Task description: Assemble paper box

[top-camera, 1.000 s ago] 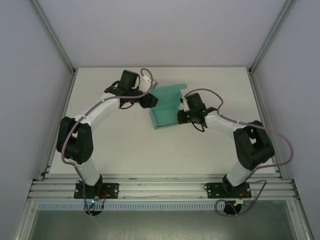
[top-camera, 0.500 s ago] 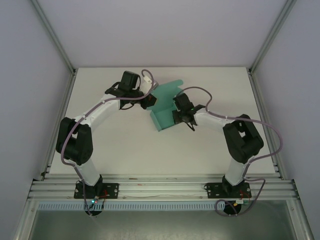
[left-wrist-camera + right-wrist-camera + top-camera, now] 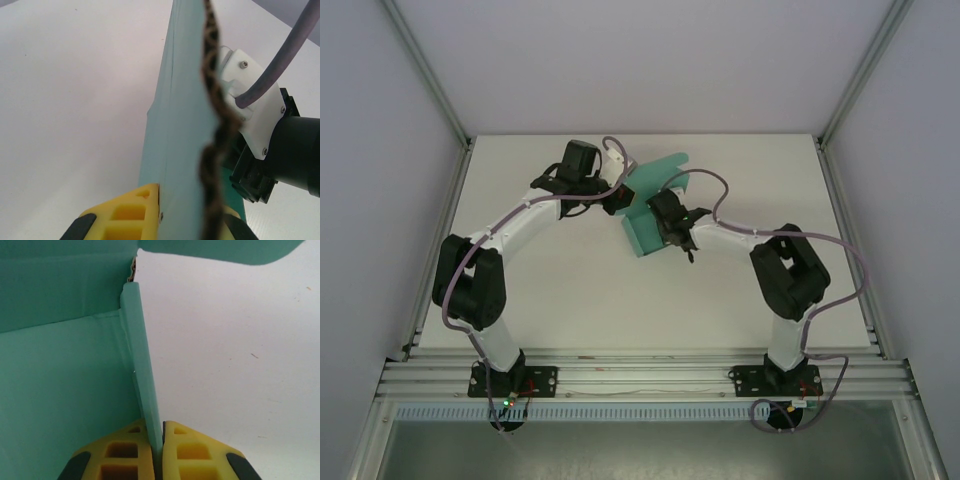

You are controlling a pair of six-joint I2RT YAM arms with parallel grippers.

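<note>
Right wrist: right tool (image 3: 157,429) is clenched on a thin upright side flap of the paper box (image 3: 60,365). Flap is edge-on between the pads, base panel to its left, another flap overhanging at the top.

Left wrist: left tool (image 3: 182,220) is clamped on a box wall, near pad flush on the card, raw fluted edge running up the frame. Right arm wrist (image 3: 255,115) and its cable (image 3: 295,45) sit just behind the card.

Top external: both tools meet at the box, on the worktop (image 3: 570,290) toward its far edge. Box is part-folded and tilted, rounded flap pointing to the back.

Risks, my read:
- Grip on the flap looks to be at the pad tips, so it may slip out as the fold closes.
- Two tools on one thin sheet: if their paths disagree, the card creases or tears at a score line.
- Wrists are close, so a bump could spring the fold open.
- Cable could snag the raised flap.
</note>
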